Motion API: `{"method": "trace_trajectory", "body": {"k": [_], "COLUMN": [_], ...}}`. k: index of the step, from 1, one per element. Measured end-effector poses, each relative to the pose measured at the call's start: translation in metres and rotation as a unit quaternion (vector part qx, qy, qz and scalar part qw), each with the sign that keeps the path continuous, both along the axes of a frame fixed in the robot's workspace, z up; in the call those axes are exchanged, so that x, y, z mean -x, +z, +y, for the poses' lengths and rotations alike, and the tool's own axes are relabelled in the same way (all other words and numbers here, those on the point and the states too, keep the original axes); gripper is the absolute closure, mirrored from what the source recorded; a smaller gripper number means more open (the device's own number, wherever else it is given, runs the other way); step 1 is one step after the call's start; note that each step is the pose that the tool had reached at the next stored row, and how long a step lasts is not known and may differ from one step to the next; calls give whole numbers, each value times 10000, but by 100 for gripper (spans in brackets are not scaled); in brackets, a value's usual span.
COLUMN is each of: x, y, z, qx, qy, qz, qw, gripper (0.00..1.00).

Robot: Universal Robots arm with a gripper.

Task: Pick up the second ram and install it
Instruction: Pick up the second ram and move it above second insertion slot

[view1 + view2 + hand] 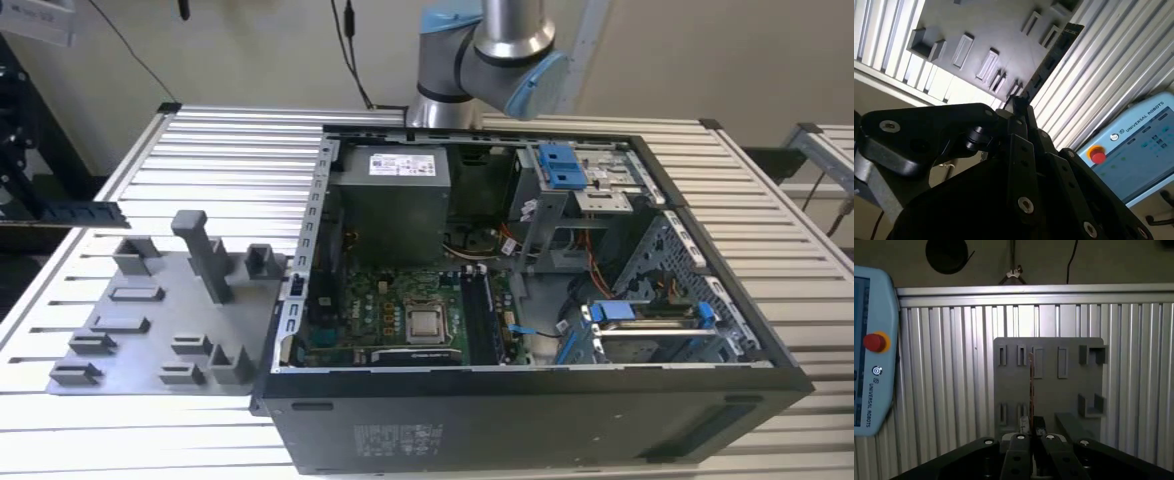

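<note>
Right, gripper (1030,434) is pressed together on the ram (1030,390), pinching it partway along its length. The stick's long axis runs level, crosswise to the downward-pointing fingers, so in the first wrist view it's edge-on, a thin line above the grey tray (1064,395). Second wrist view shows its flat face with dark chips, angling out past the tray edge over the slatted table (1114,65). Looks lifted clear of the tray, not touching it. Pad contact is hidden behind the finger links, so clamped is my read. In the exterior view the open computer case (534,410) with its green board (387,310) sits just beside the tray, on the exterior view's right
</note>
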State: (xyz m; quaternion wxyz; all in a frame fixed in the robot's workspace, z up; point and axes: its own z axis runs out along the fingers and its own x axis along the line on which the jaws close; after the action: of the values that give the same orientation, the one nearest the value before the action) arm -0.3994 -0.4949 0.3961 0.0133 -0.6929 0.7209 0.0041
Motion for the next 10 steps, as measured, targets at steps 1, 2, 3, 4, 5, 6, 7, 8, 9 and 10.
{"method": "trace_trajectory", "body": {"k": [1,2,3,4,5,6,7,8,9,10], "x": [0,0,0,0,0,0,0,0,0,0], "y": [12,25,39,52,64,74,86,98,110,120], "z": [0,0,0,0,0,0,0,0,0,0], "qx": [0,0,0,1,1,0,1,1,1,1], "qy": [0,0,0,0,0,0,0,0,0,0], "qz": [0,-1,0,0,0,0,0,0,0,0], "qw": [10000,10000,10000,10000,10000,10000,10000,10000,10000,10000], "gripper": [86,86,86,86,86,86,86,86,86,86]}}
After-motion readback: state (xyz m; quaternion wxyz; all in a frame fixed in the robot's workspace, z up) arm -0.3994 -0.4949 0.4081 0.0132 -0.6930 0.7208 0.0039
